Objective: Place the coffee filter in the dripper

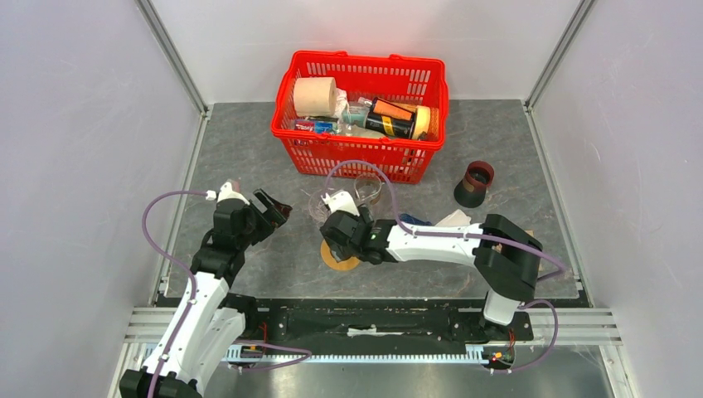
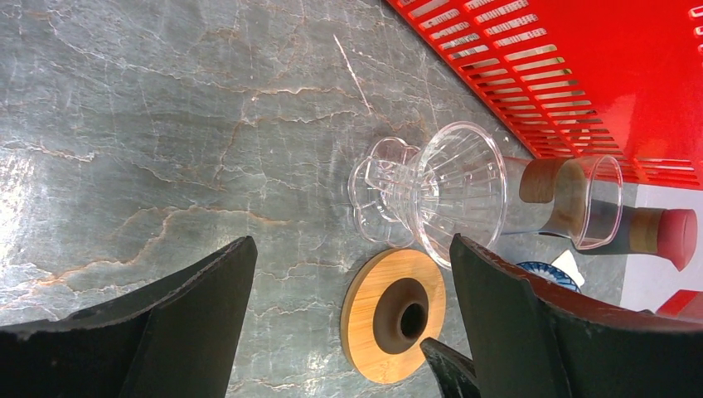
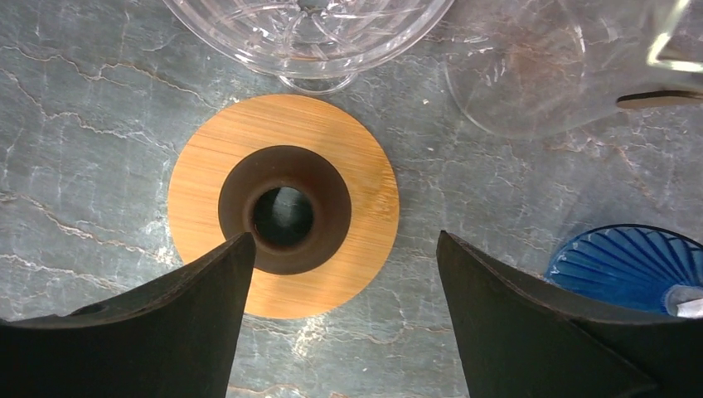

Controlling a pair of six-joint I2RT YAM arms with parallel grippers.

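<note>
Grey marbled table (image 1: 240,149): fills the middle of the top view.

Red basket (image 1: 365,157): sits at top centre, packed with a paper roll (image 1: 315,97), a dark can (image 1: 390,118) and smaller packets.

Right arm (image 1: 439,240): reaches from lower right toward the centre of the frame, forearm low over the table.

Left arm (image 1: 203,290): rises from lower left, bent, wrist aimed toward centre.

Right gripper (image 3: 344,239): hangs over the wooden disc (image 3: 348,182), fingers spread wide, gripping nothing.

Left gripper (image 2: 352,249): likewise spread wide with nothing between, left of the glassware in the top view.

Glass carafe (image 2: 564,199): stands just in front of the basket, wooden collar round its neck.

Dripper (image 2: 452,186): clear ribbed glass, just left of the carafe in the top view, right beside the disc's far edge.

Brown cup (image 1: 474,184): red-rimmed, stands alone to the right of the basket.

Wooden disc: lies flat at centre, dark funnel hole in its middle.

Blue ribbed piece (image 3: 618,265): shows at lower right of the right wrist view, partly hidden by a finger.

Coffee filter (image 1: 454,220): shows as a white paper corner at centre right of the top view, just behind the right forearm, apart from the dripper.
</note>
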